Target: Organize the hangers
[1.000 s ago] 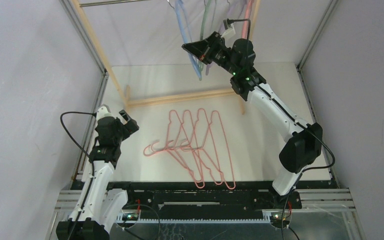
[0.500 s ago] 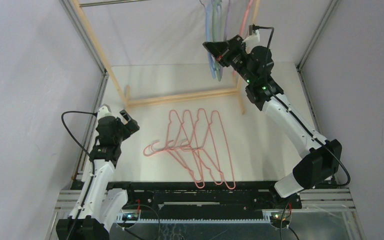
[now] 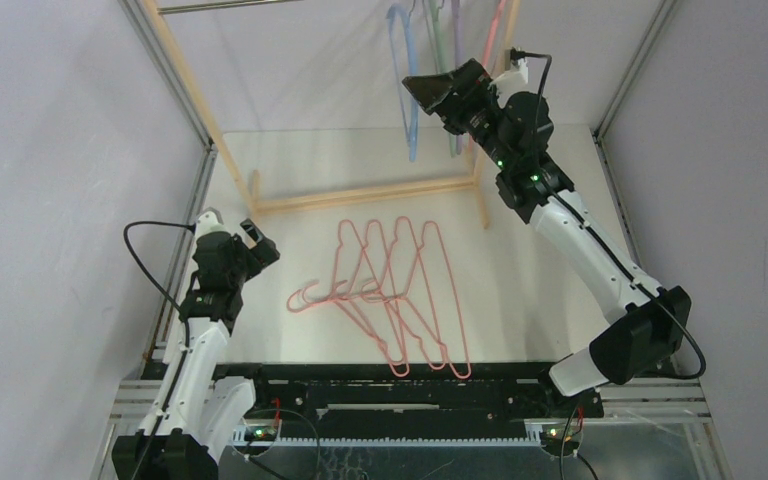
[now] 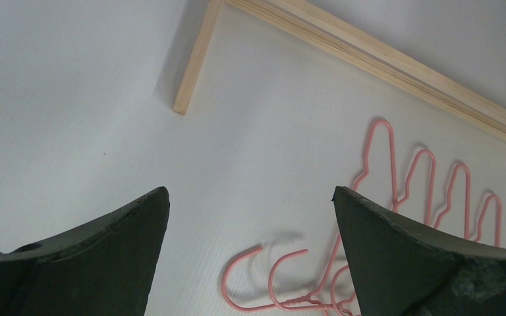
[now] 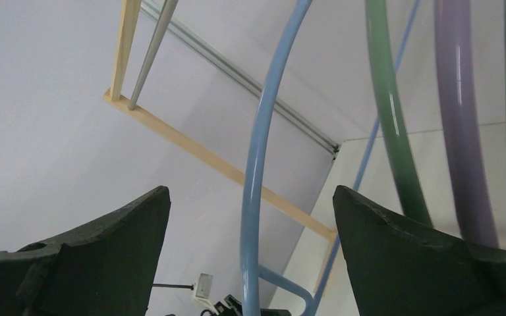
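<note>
Right wrist: right gripper [image 5: 250, 192] spread wide astride the blue hanger [image 5: 258, 151], gripping nothing. Pink hangers [image 3: 388, 296], six o'clock of the rack [image 3: 360, 195], seem light, springy, interlocked; pinch a neck.

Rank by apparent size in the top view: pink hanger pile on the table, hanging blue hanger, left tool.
1. pink hanger pile
2. blue hanger, hung higher, likely nearer the camera, so flattered
3. left tool, smallest
</note>
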Controlling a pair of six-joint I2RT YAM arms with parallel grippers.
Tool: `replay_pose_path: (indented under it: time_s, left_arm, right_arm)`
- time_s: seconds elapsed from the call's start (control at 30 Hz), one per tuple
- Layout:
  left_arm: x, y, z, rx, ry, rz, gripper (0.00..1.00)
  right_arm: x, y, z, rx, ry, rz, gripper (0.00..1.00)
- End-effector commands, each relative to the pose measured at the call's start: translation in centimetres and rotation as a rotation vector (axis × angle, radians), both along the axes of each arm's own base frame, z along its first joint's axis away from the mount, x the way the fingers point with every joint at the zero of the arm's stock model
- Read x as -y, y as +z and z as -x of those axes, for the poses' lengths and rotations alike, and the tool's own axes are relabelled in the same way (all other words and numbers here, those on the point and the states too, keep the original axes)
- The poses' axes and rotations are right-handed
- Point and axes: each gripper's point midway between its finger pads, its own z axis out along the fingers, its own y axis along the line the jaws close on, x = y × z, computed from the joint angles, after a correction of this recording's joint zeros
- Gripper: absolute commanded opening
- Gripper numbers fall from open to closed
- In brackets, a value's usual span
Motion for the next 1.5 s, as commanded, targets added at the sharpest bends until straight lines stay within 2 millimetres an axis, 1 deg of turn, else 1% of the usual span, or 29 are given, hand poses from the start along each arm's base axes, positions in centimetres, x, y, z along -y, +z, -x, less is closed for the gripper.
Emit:
replay_pose_path:
  time_s: [0.0,0.1,0.23,0.4,0.47,0.53,0.6,0.7,0.73,0.83,0.9,1.03,1.1,1.17,1.2,1.23,1.33,1.4,1.47]
  left_arm:
    - [0.0,1.2,-0.8,0.051,-0.006,0.002,0.99]
    - [0.0,1.0,-0.8,0.048,-0.007,0.000,0.99]
    - [-0.2,1.0,-0.8,0.046,0.000,-0.003,1.00]
    - [-0.3,1.0,-1.0,0.027,0.005,-0.005,1.00]
    - [-0.2,1.0,-1.1,0.023,0.001,-0.004,1.00]
    - [-0.1,1.0,-1.3,0.026,-0.005,-0.001,1.00]
    - [0.0,1.2,-1.4,0.032,-0.012,0.002,1.00]
    - [0.0,1.3,-1.6,0.038,-0.015,0.002,1.00]
    - [0.0,1.4,-1.6,0.039,-0.017,0.000,1.00]
    - [-0.1,1.3,-1.6,0.030,-0.012,-0.008,1.00]
    - [-0.3,1.3,-1.5,0.027,-0.009,-0.018,1.00]
    - [-0.3,2.0,-1.5,0.065,-0.012,-0.021,1.00]
    - [-0.1,2.3,-1.6,0.075,-0.014,-0.012,1.00]
    - [0.0,2.1,-1.6,0.056,-0.011,-0.001,1.00]
    - [0.1,2.0,-1.6,0.043,-0.020,0.002,1.00]
    - [0.2,1.7,-1.6,0.027,-0.029,0.004,1.00]
    - [0.4,1.4,-1.6,-0.001,-0.036,0.007,1.00]
    - [0.4,1.4,-1.4,0.003,-0.036,0.010,1.00]
    - [0.4,1.4,-1.3,0.008,-0.033,0.011,1.00]
  right_arm:
    - [1.2,4.6,2.5,0.129,-0.015,0.016,1.00]
    - [1.0,5.3,3.4,0.149,0.009,0.060,1.00]
    - [0.3,5.4,5.1,0.186,0.018,0.163,1.00]
    - [-0.4,5.7,8.2,0.259,0.027,0.315,1.00]
    - [-1.0,5.5,9.5,0.299,0.025,0.443,1.00]
    - [-1.8,5.2,11.2,0.322,0.050,0.534,1.00]
    - [-2.6,4.6,12.6,0.322,0.110,0.562,1.00]
    - [-3.9,3.1,14.6,0.292,0.204,0.597,1.00]
    - [-4.0,2.3,14.7,0.281,0.199,0.639,1.00]
    - [-5.5,0.1,16.8,0.296,0.229,0.758,1.00]
    - [-6.2,-1.3,17.5,0.290,0.253,0.809,1.00]
    - [-7.4,-4.8,17.9,0.137,0.409,0.765,1.00]
    - [-7.8,-6.5,17.9,0.113,0.420,0.819,1.00]
    - [-8.2,-8.6,18.2,0.137,0.394,0.923,1.00]
    - [-8.6,-10.4,18.7,0.149,0.410,0.983,1.00]
    - [-8.8,-11.8,19.0,0.150,0.422,1.025,1.00]
    - [-8.9,-17.1,20.0,0.070,0.494,1.098,1.00]
    - [-8.3,-21.1,20.7,-0.008,0.529,1.160,1.00]
    - [-7.2,-24.8,21.1,-0.063,0.551,1.218,0.97]
